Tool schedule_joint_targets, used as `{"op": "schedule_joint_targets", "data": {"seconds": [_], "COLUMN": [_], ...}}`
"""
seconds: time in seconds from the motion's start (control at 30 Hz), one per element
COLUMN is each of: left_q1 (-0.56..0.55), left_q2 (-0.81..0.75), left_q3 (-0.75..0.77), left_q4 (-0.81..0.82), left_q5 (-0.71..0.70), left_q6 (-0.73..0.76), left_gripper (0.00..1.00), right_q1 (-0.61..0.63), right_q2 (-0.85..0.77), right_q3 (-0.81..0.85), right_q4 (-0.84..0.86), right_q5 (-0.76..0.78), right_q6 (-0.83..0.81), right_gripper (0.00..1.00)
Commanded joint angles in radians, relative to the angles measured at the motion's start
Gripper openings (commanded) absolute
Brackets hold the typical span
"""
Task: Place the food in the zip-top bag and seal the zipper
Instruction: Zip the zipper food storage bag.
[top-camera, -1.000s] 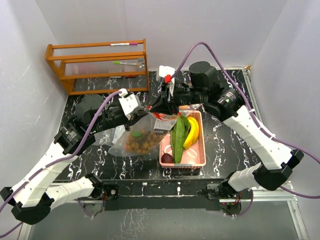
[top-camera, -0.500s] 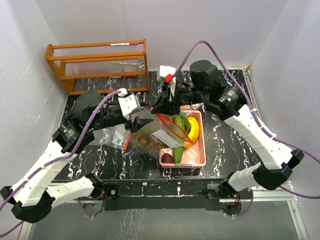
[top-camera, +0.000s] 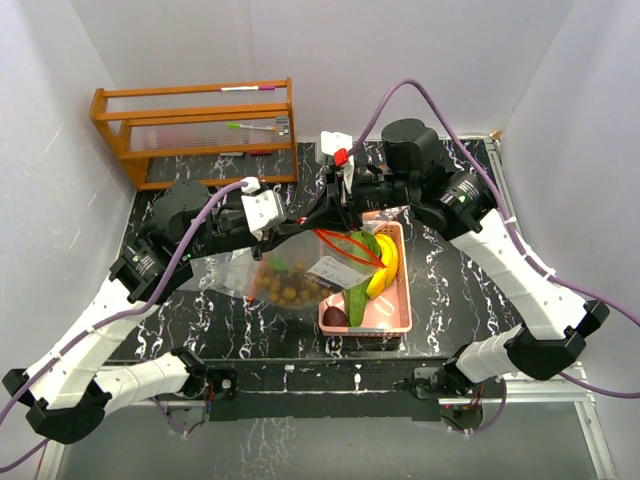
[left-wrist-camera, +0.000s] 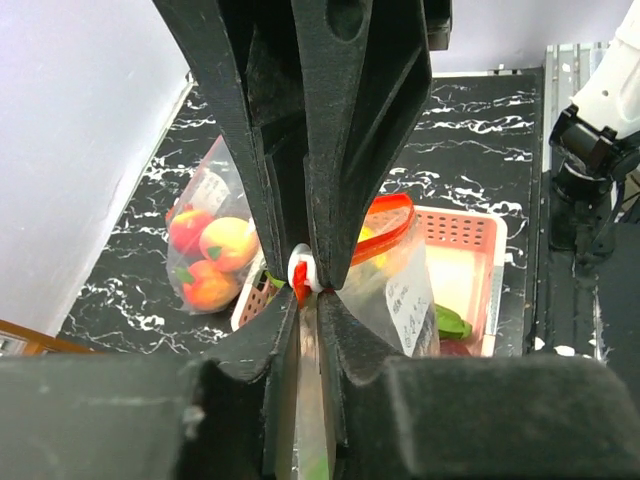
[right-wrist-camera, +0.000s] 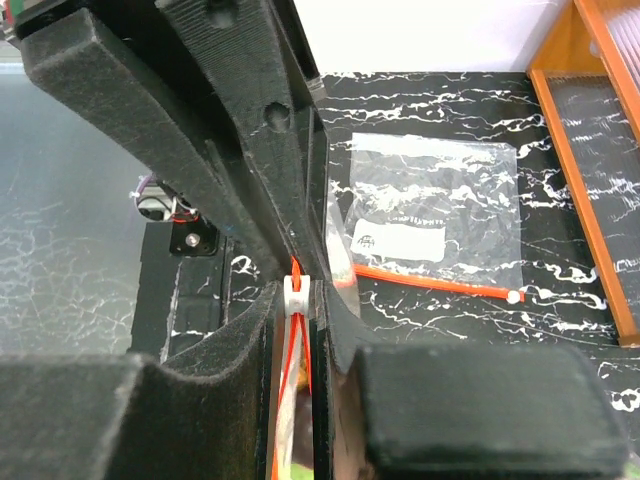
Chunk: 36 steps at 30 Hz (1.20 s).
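Top external: zip-top bag (top-camera: 290, 280) upright, mouth upward

My arms are white shells joined by black motor housings, left arm (top-camera: 95, 325) and right arm (top-camera: 520, 275) alike. A purple cable (top-camera: 400, 88) trails along each. My left gripper (left-wrist-camera: 308, 285) and right gripper (right-wrist-camera: 297, 290) are matte black ridged plastic, their fingers (right-wrist-camera: 240, 125) pierced by small round holes. White camera blocks (top-camera: 262, 208) cap both wrists.
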Motion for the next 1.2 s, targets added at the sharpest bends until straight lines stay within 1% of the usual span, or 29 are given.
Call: {"op": "schedule_joint_targets", "data": {"seconds": [0.0,0.2,0.27,0.43,0.63,0.9,1.17], "left_q1": [0.001,0.002,0.001,0.001,0.001,0.001,0.001], "left_q2": [0.015,0.072,0.072,0.017,0.006,-0.003,-0.009], "left_q3": [0.010,0.088,0.099,0.076,0.084,0.106,0.145], "left_q4": [0.033,-0.065,-0.061,0.022,0.009,-0.007,-0.031], "left_q5": [0.045,0.094,0.100,0.021,-0.003,-0.033,-0.062], "left_q6": [-0.006,0.008,0.000,-0.039,-0.024,-0.007,0.005], "left_gripper": [0.00,0.00,0.00,0.00,0.00,0.00,0.00], "right_q1": [-0.003,-0.003,-0.003,-0.002,-0.004,-0.010,-0.023], "right_q2": [-0.011,-0.016,-0.020,-0.037,-0.038,-0.041,-0.067], "right_q3": [0.053,0.051,0.042,0.003,-0.012,-0.059,-0.156], "right_q4": [0.031,0.009,0.001,0.001,-0.010,-0.014,0.004], "right_q5": [-0.015,0.013,0.046,0.109,0.158,0.187,0.222], "right_q6": [-0.021,-0.032,-0.037,-0.039,-0.042,-0.052,-0.051], "right_gripper": [0.15,0.15,0.15,0.15,0.15,0.16,0.16]}}
